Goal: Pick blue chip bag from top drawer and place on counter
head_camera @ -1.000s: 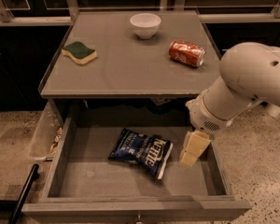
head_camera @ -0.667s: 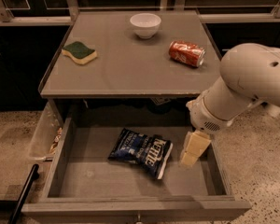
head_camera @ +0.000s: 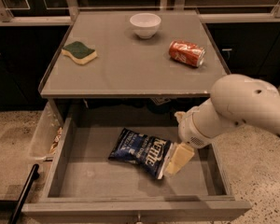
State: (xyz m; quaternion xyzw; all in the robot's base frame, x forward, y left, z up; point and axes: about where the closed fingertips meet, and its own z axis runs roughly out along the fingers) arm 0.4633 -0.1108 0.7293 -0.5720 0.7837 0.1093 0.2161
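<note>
Blue chip bag [head_camera: 143,152] flat at centre of top drawer [head_camera: 98,178]. Gripper [head_camera: 178,159] inside drawer, right of centre, touching bag; jaw state cannot be told.

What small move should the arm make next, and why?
Probably shift the gripper a little left, over the chip bag. It sits low in the drawer at the bag's right edge, off its middle, and the bag lies flat on the drawer bottom.
</note>
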